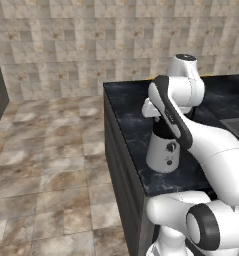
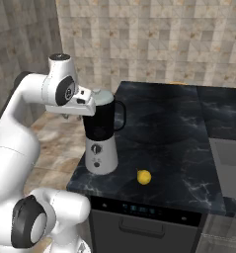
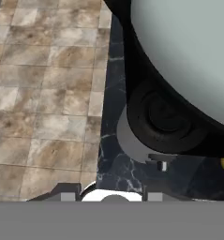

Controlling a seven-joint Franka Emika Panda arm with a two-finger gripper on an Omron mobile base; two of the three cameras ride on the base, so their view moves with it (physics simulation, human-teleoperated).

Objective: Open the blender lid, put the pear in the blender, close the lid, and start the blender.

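Note:
The blender (image 2: 100, 148) stands near the counter's left front corner, a white base with a dark knob under a dark jar. On the jar's rim sits the pale blender lid (image 2: 104, 96). My hand (image 2: 83, 105) hovers right against the lid's left side, at rim height. In the hand view the lid (image 3: 188, 51) looms at the upper right, the jar (image 3: 166, 117) drops away below it, and my gripper (image 3: 111, 197) points down past the jar's side with its fingers spread apart; nothing shows between them. The yellow pear (image 2: 144, 177) lies on the counter right of the blender. My arm hides the jar top in the left base view, where the base (image 1: 163, 154) shows.
The black marble counter (image 2: 169, 128) ends just left of the blender, with tiled floor (image 3: 43, 93) beneath. A sink recess (image 2: 230, 158) lies at the right. A dishwasher panel (image 2: 139, 210) sits under the counter's front edge.

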